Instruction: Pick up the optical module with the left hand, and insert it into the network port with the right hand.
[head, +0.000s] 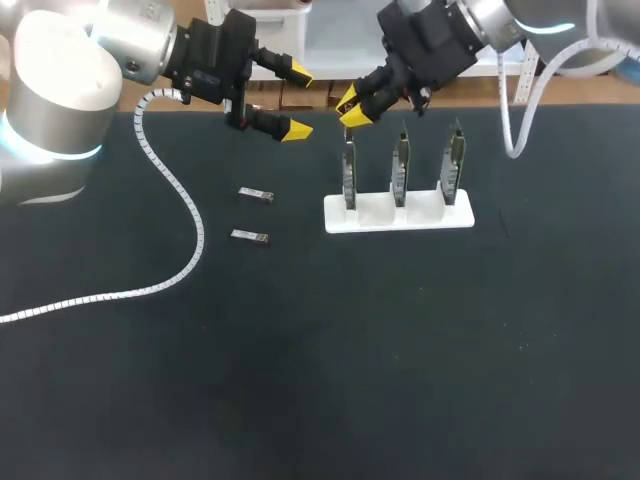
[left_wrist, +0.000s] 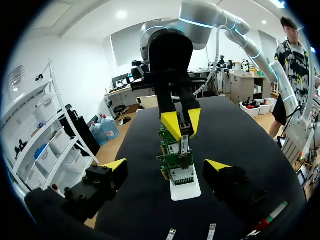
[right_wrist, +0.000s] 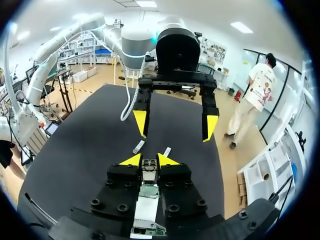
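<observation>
My right gripper (head: 352, 106) is shut on a small silver optical module (right_wrist: 149, 167), held just above the leftmost circuit board (head: 349, 172) of three standing in a white holder (head: 400, 213). In the left wrist view the right gripper (left_wrist: 180, 122) holds the module (left_wrist: 184, 143) upright over the top edge of that board (left_wrist: 177, 165). My left gripper (head: 298, 100) hangs open and empty to the left of the holder, facing it. In the right wrist view the left gripper (right_wrist: 175, 125) stands open ahead of the right one. Two more modules (head: 257, 195) (head: 250, 236) lie on the mat.
The black mat (head: 330, 360) covers the table. A white corrugated cable (head: 185, 215) from my left arm trails across the mat's left part. Another white cable (head: 515, 125) hangs from my right arm behind the holder.
</observation>
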